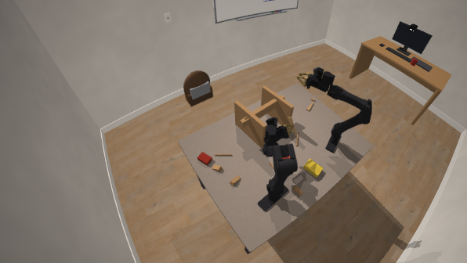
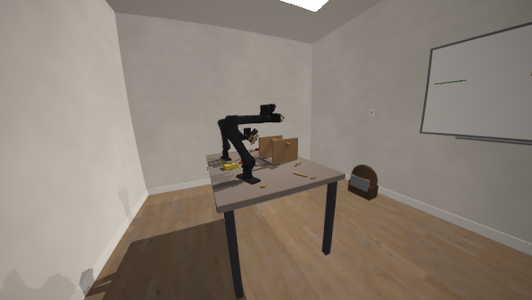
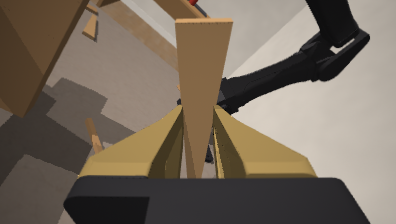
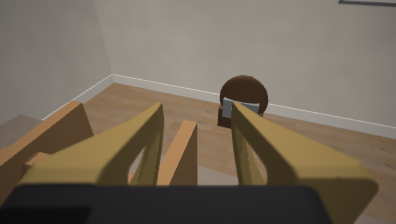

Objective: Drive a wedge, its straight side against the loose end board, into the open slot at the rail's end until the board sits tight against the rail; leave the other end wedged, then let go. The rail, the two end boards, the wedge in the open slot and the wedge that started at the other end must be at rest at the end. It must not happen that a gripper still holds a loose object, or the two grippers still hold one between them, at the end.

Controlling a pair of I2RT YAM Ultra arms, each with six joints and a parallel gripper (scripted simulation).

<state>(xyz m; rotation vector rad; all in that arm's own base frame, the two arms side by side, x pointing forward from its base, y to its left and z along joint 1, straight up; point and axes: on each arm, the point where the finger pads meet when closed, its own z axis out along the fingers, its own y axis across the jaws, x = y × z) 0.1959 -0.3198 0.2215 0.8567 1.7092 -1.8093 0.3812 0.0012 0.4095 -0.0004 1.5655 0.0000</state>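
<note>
My left gripper (image 1: 289,128) (image 2: 254,139) (image 3: 198,113) is shut on a wooden wedge (image 3: 204,62). The wedge's wide end points away from the palm and its narrow end lies between the fingers. It is clear of the end boards. The near end board (image 1: 251,122) and far end board (image 1: 275,98) stand upright with the rail (image 1: 264,109) between them; both boards also show in the exterior view. A stub sticks out through the near board; its wedging is too small to tell. My right gripper (image 1: 300,77) (image 2: 282,118) (image 4: 197,111) is open and empty, above and beyond the far board.
A red block (image 1: 204,158), a yellow block (image 1: 313,167) (image 2: 230,166), a thin strip (image 1: 223,155) and several small wooden pieces lie on the table (image 1: 251,231) (image 2: 277,192). One wooden piece (image 1: 310,105) lies beyond the far board, another (image 1: 298,138) near the left gripper.
</note>
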